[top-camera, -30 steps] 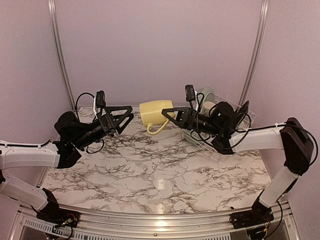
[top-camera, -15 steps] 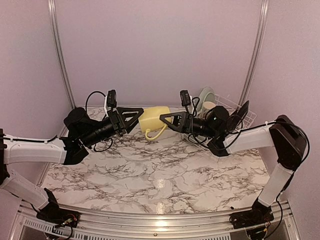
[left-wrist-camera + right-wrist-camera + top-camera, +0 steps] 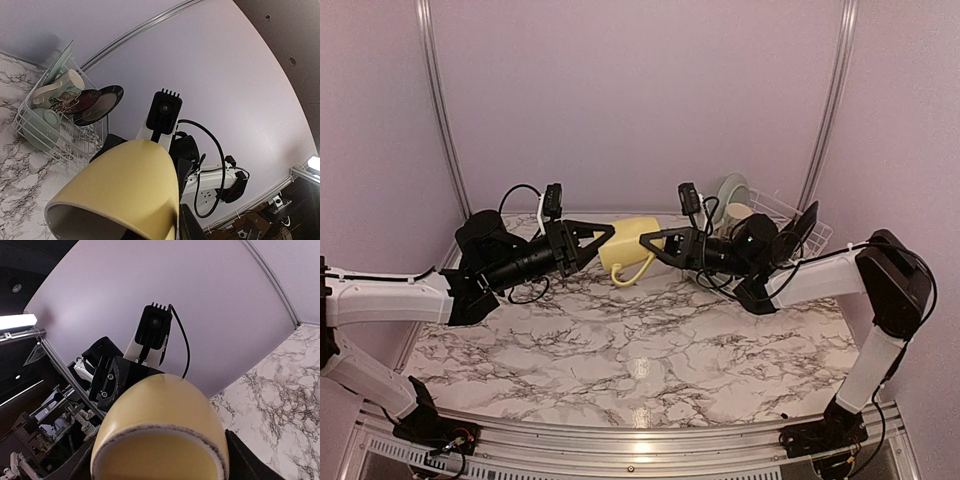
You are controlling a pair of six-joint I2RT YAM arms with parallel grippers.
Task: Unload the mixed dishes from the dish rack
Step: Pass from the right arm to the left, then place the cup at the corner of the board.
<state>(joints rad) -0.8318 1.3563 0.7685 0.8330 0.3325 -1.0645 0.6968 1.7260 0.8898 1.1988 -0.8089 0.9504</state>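
Left claw (image 3: pixel 607 238), right claw (image 3: pixel 648 243) aloft, tips facing.

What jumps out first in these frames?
A yellow mug hangs sideways in mid-air over the marble table, at back centre. The right gripper grips its base end and the left gripper is at its rim end. Behind the right arm, the white dish rack holds a cream printed mug and plates.
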